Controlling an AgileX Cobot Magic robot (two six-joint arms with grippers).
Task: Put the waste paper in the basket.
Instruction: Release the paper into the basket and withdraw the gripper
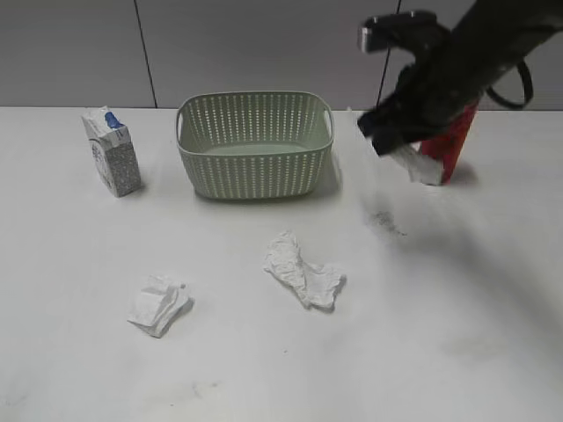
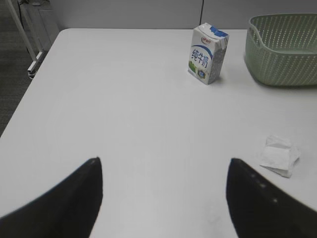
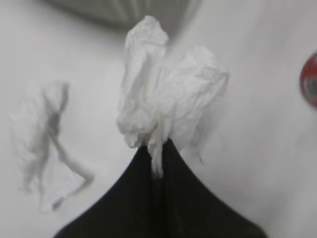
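Observation:
My right gripper (image 1: 398,145) (image 3: 157,148) is shut on a crumpled white paper wad (image 3: 166,99) (image 1: 420,167) and holds it in the air, right of the pale green basket (image 1: 255,171) and in front of the red can. The long twisted wad (image 1: 303,272) lies on the table in front of the basket and shows blurred in the right wrist view (image 3: 44,144). A smaller wad (image 1: 160,303) (image 2: 280,156) lies at the front left. My left gripper (image 2: 163,166) is open and empty above bare table. The basket's corner shows in the left wrist view (image 2: 285,49).
A blue-and-white carton (image 1: 113,151) (image 2: 207,53) stands upright left of the basket. A red can (image 1: 453,141) stands at the back right, partly behind my right arm; its edge shows in the right wrist view (image 3: 309,79). A grey wall runs behind the table.

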